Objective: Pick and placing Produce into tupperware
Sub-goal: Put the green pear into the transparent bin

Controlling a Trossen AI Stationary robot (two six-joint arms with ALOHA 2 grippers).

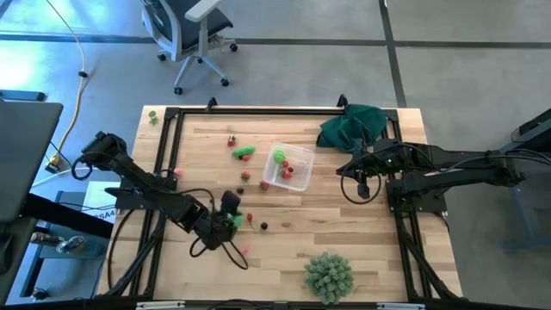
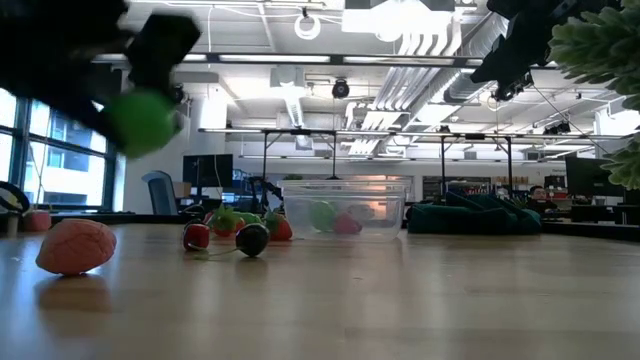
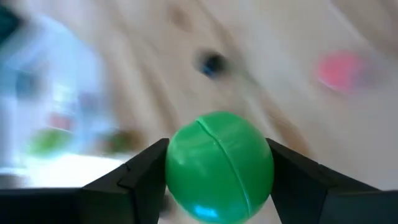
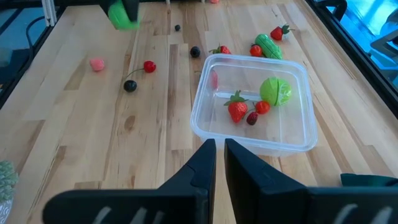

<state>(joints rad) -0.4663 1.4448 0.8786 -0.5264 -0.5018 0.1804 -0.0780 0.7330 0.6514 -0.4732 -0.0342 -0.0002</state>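
Observation:
In the left wrist view my left gripper (image 3: 217,186) is shut on a bright green ball of produce (image 3: 219,165). It hangs over the near left part of the table (image 1: 232,219), above the wood in the low view (image 2: 145,120). The clear tupperware (image 1: 301,178) stands mid-table on its base and holds a strawberry (image 4: 237,107), a green piece (image 4: 276,91) and small red bits. Loose produce lies around it: a green piece (image 1: 244,153), red berries (image 4: 149,66) and dark ones (image 4: 130,86). My right gripper (image 4: 219,158) waits shut beside the tupperware's right side. My left gripper pinches the green ball by two opposite sides (image 3: 177,168) between its two fingers (image 3: 146,174). The fingers slant downward from the table's near left. The ball is lifted clear of the table.
A pale-green spiky ball (image 1: 328,275) sits at the near edge and a dark green cloth (image 1: 353,127) lies at the far right corner. A pink piece (image 2: 76,246) lies near the front. A black frame rail (image 1: 258,111) borders the table.

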